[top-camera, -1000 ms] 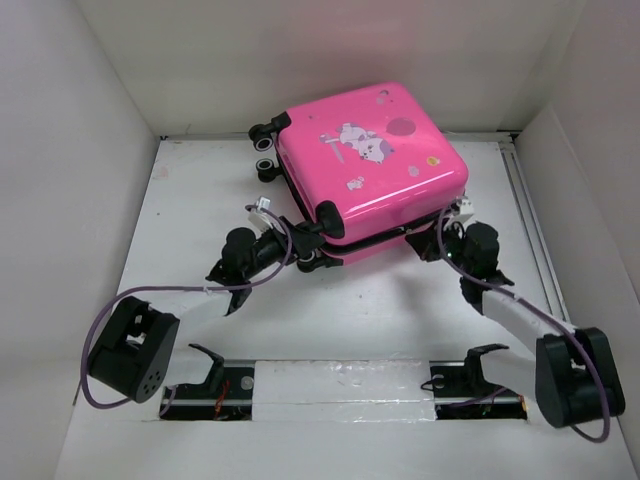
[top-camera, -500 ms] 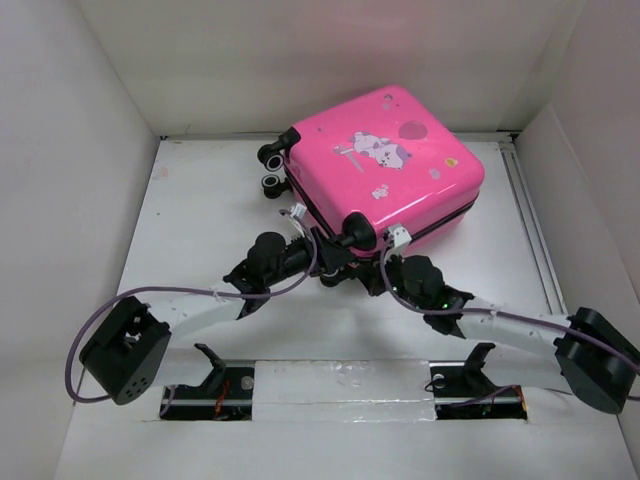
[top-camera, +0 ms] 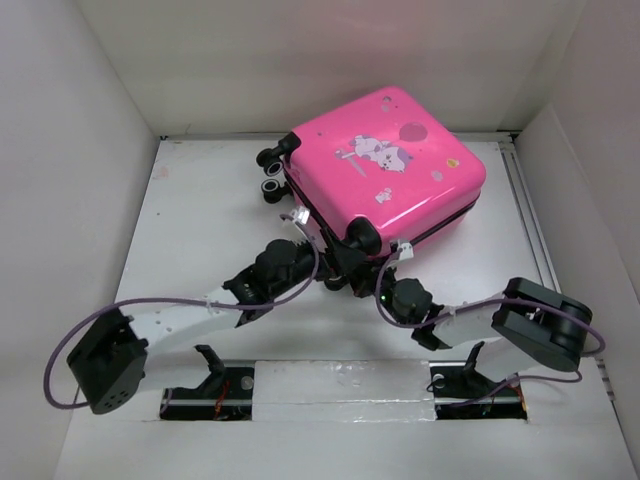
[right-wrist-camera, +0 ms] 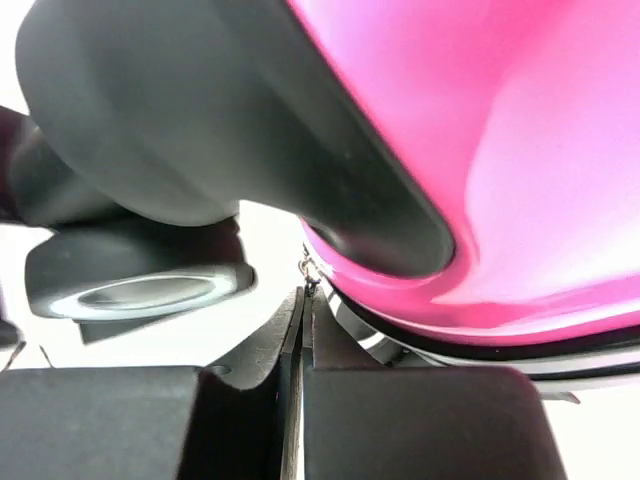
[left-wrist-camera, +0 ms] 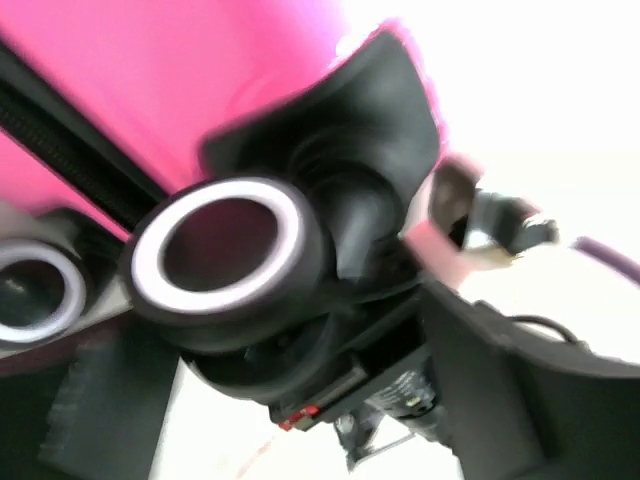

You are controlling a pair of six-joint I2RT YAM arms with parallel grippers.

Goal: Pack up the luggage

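Observation:
The luggage [top-camera: 385, 165] is a closed, glossy hot-pink suitcase with a cartoon print, lying flat at the back of the white table. My left gripper [top-camera: 318, 250] is at its near corner. In the left wrist view the gripper [left-wrist-camera: 300, 395] has its jaws on either side of a black wheel [left-wrist-camera: 220, 250] under the pink shell [left-wrist-camera: 180, 70]. My right gripper [top-camera: 388, 262] is just right of that corner. In the right wrist view it [right-wrist-camera: 308, 295] is shut on the small metal zipper pull [right-wrist-camera: 312, 272] at the seam below the shell [right-wrist-camera: 520, 150].
White walls enclose the table on the left, back and right. A taped metal rail [top-camera: 340, 385] runs along the near edge between the arm bases. Two more wheels [top-camera: 271, 172] stick out at the luggage's far left corner. A second near-corner wheel [right-wrist-camera: 150, 290] sits left of my right fingers.
The luggage has shifted right and turned a little. My left arm has moved a little to the right. My right arm has swung from the right side round to the near corner.

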